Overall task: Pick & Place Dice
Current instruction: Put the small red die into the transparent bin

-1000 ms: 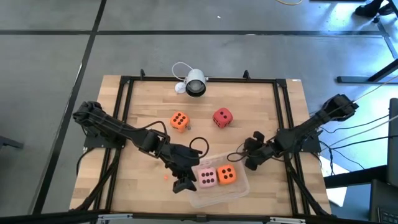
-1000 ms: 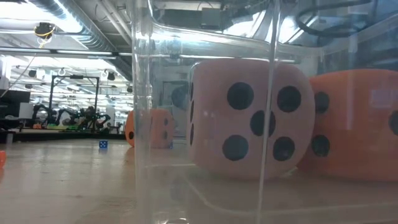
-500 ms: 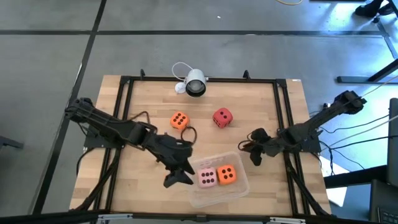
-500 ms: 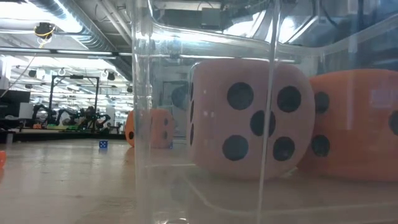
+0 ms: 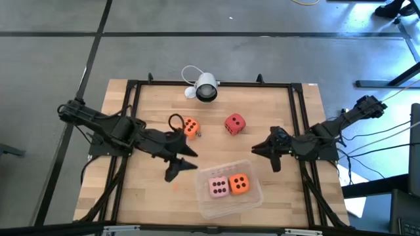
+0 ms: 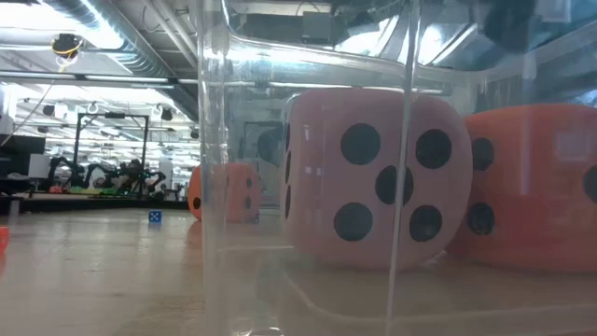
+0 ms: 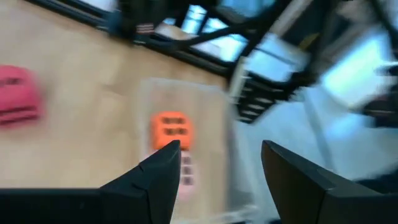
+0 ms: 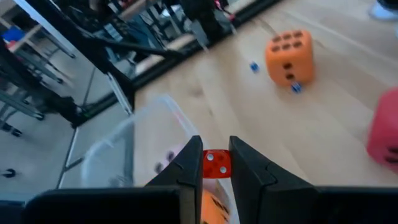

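Black fingers of the right gripper (image 8: 216,163) pinch a tiny red die (image 8: 216,163) above the table (image 5: 275,105); the left gripper (image 5: 176,164) hangs with jaws apart, empty. Pink die (image 5: 218,187) and orange die (image 5: 239,184) sit in the clear tub (image 5: 230,204); another orange die (image 5: 190,127) and the red die (image 5: 234,123) rest on the wood.

The tub (image 5: 230,190) sits at the worktop's (image 5: 144,196) front edge, with two dice (image 5: 229,185) side by side in it. Two more dice (image 5: 212,125) lie behind it, well apart (one left, one right). A camera (image 5: 206,87) stands at the back edge. The left gripper (image 5: 177,160) is left of the tub, the right gripper (image 5: 266,152) to its right.
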`<control>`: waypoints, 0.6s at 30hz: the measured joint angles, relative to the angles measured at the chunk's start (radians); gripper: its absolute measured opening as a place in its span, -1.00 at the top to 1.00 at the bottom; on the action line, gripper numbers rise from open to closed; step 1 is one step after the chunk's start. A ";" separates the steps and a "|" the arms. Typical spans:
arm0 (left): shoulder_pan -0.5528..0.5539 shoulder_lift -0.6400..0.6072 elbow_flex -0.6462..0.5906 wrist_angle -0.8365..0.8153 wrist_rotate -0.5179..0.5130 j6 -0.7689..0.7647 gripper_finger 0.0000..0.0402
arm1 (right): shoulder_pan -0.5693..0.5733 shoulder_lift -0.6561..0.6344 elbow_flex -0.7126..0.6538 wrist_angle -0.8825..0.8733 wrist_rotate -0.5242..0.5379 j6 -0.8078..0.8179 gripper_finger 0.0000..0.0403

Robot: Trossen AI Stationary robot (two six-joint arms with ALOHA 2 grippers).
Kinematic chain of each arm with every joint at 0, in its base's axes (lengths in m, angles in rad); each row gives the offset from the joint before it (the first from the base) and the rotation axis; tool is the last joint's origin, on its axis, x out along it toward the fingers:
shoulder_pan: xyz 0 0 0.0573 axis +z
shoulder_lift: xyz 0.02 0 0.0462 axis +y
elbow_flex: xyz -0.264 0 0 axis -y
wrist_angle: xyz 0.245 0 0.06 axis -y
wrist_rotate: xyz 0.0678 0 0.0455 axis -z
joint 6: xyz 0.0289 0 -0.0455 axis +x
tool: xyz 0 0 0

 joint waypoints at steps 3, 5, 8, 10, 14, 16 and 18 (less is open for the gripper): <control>0.000 0.000 0.000 -0.043 -0.083 0.067 -0.07 | 0.000 0.060 0.063 0.000 -0.012 -0.003 0.74; -0.012 0.000 -0.005 -0.045 -0.158 0.125 -0.07 | 0.001 0.113 0.106 -0.001 -0.041 0.006 0.74; -0.045 -0.008 -0.026 -0.015 -0.308 0.176 -0.07 | 0.019 0.203 0.175 -0.002 -0.061 0.027 0.74; -0.058 -0.017 -0.047 0.020 -0.357 0.204 -0.07 | 0.035 0.268 0.232 -0.015 -0.064 0.025 0.74; -0.072 -0.038 -0.109 0.035 -0.372 0.221 -0.07 | 0.061 0.386 0.361 -0.123 -0.064 0.060 0.74; -0.077 -0.057 -0.159 0.080 -0.366 0.221 -0.07 | 0.074 0.442 0.429 -0.194 -0.064 0.088 0.74; -0.081 -0.085 -0.219 0.157 -0.333 0.216 -0.07 | 0.087 0.495 0.491 -0.248 -0.060 0.120 0.74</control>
